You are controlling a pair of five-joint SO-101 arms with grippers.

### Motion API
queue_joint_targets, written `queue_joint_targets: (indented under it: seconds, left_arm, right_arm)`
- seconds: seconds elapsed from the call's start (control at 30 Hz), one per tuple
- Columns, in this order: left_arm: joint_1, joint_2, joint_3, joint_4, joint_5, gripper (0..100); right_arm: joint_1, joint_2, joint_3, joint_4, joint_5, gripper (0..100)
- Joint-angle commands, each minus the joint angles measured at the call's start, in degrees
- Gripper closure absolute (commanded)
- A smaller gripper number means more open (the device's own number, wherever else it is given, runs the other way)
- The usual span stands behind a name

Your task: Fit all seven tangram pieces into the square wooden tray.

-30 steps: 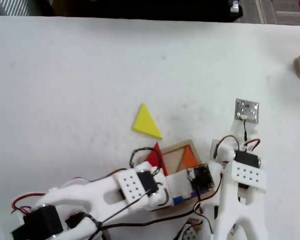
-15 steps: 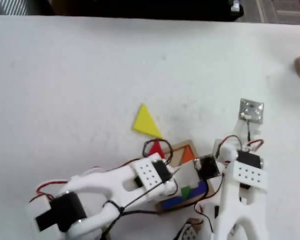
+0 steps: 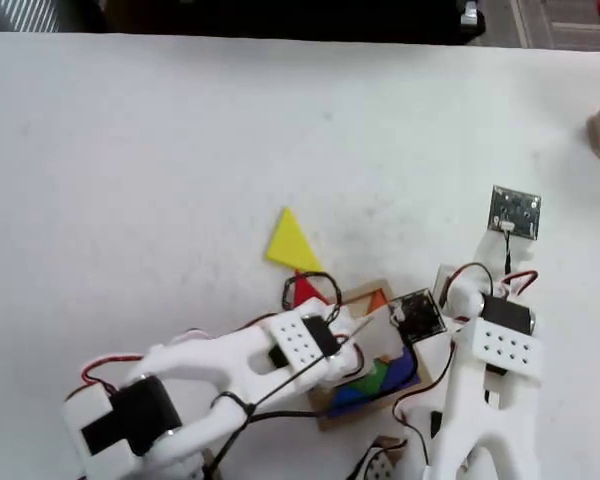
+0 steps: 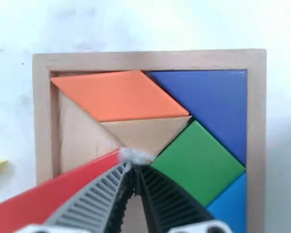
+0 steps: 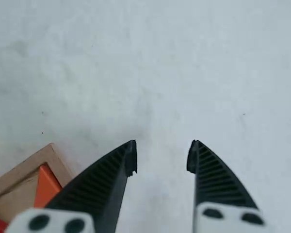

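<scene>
Now my left arm has swung forward over the square wooden tray [image 4: 145, 59], and the red triangle [image 4: 48, 194] has come along with it, further toward the tray's far corner than it was a second ago. My right arm has meanwhile shifted slightly to the right, and my left arm has uncovered the near part of the tray where it had hung across it. To my mind that puts me right at the placing step, with room to work.

My left gripper [image 4: 134, 162] has its jaws almost together, and as far as I can judge they are pinching the red triangle by its edge; the piece lies slanted, one side overhanging the tray's wall. My right gripper [image 5: 160, 158] hangs open over bare worktop [image 3: 180, 130], just beside a tray corner.

Inside the tray sit the orange parallelogram [image 4: 119, 94], the dark blue triangle [image 4: 211, 102], the green square [image 4: 196, 162] and a light blue piece [image 4: 230, 204]. Bare wood shows beside the orange piece, and a wood-coloured triangle lies between it and the green square. The yellow triangle [image 3: 292, 243] waits on the worktop near the tray.

What hampers me is the slant of the red piece against the rim, and the orange and green edges that bound the gap; my right arm stands close by, so I judge it wise to keep it out
</scene>
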Motion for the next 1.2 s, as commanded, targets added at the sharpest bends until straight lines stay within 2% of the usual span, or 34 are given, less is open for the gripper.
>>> queue_joint_targets:
  seconds: [0.0,0.2,0.33,0.43,0.53,0.63,0.7,0.9,1.07,1.17]
  left_arm:
    - [-1.5,-0.7,-9.3,-0.1,1.0,98]
    - [-1.7,-12.4,-8.6,6.9,6.1,98]
    - [-3.6,-23.5,-3.4,7.4,5.6,98]
    - [-8.7,-29.8,-0.9,6.9,5.8,98]
    - [-16.7,-32.0,-0.7,6.8,5.8,98]
    - [-25.5,-29.9,-0.3,2.3,5.9,98]
    - [-28.6,-25.9,-0.3,-0.2,5.8,98]
    - [-28.8,-11.9,-4.5,-3.9,5.6,98]
    - [-28.7,-5.1,-8.1,-3.9,6.0,98]
    - [-27.2,-4.0,-7.9,-4.1,6.0,98]
  right_arm:
    - [-0.9,-0.9,0.6,0.0,0.1,82.5]
    - [-1.0,-0.9,0.6,0.0,0.1,82.5]
    - [-1.0,-0.9,0.6,0.0,0.1,82.5]
    - [-1.0,-0.9,0.6,0.0,0.1,82.5]
    - [-1.0,-0.9,0.6,0.0,0.1,82.5]
    - [-0.9,-0.9,0.6,0.0,0.1,82.5]
    - [-0.9,-0.9,0.7,0.0,0.1,82.5]
    - [-0.5,-0.9,0.6,0.1,0.1,82.5]
    - [6.4,-0.9,-1.2,0.5,-0.4,83.0]
    - [8.8,-0.9,-1.7,0.5,-3.7,85.8]
